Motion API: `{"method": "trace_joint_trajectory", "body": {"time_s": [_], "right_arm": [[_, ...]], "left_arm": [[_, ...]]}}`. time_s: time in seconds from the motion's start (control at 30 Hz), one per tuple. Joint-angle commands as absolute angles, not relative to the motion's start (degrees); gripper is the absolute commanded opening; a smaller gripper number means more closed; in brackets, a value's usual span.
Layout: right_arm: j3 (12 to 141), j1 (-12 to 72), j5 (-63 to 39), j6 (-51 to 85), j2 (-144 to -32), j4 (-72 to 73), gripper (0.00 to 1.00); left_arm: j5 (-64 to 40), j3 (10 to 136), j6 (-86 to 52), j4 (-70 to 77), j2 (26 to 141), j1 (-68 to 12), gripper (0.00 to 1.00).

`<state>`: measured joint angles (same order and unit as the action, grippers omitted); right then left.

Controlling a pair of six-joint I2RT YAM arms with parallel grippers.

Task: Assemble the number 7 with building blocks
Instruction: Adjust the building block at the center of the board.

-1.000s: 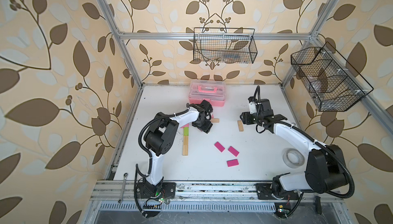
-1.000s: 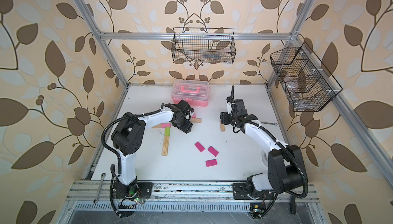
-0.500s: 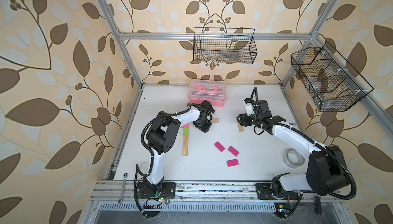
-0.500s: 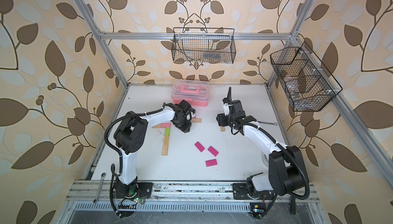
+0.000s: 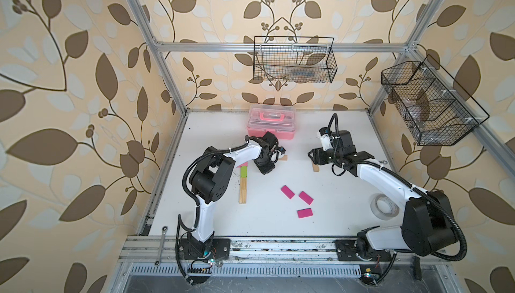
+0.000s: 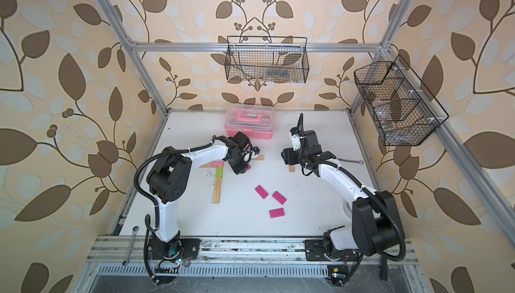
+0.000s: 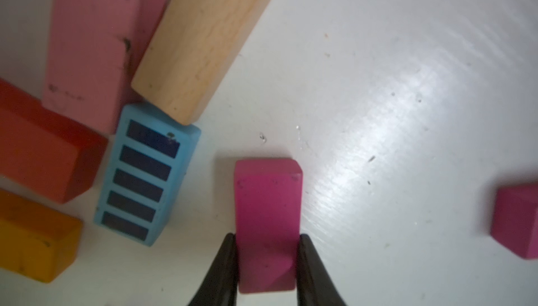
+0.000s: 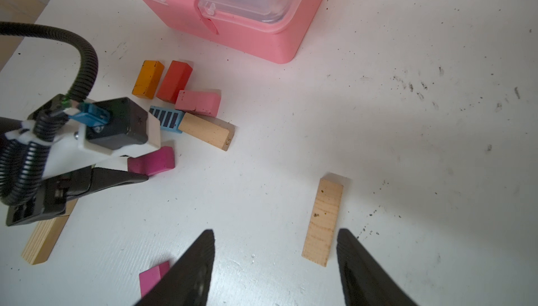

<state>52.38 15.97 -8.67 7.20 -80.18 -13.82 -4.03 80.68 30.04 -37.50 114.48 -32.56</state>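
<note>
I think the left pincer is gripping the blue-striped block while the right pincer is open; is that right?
Not quite: the left pincer grips a magenta block, not the blue-striped block beside it, as the left wrist view shows. The right pincer is open.

One marking shows up in the right wrist view: the plain wood block (image 8: 203, 131), lying against the blue-striped block (image 8: 167, 119), carries small dark characters on its end face, turned sideways. They read "53", though the first could be an S.
</note>
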Motion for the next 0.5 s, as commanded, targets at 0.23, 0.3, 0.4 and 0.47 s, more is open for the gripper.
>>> {"method": "trace_joint_trajectory", "body": {"time_s": [0.23,0.3,0.4,0.47], "right_arm": [[49.82,15.49,-10.82,6.92,-79.87,-12.08,0.68],[49.74,15.36,-10.92,6.80,-79.99,-12.04,0.68],[49.71,15.30,-11.29,6.57,-79.84,-11.95,0.68],[49.75,15.31,-11.41,6.42,-79.87,-12.04,0.68]], "left_arm": [[-0.66,87.89,49.42,-42.16,115.04,-31.15,0.23],[-3.16,90.05,50.00,-45.07,115.90,-30.63,0.25],[-4.57,90.71,50.72,-46.64,116.70,-30.57,0.31],[-4.65,91.36,50.63,-47.81,117.44,-30.52,0.35]]}}
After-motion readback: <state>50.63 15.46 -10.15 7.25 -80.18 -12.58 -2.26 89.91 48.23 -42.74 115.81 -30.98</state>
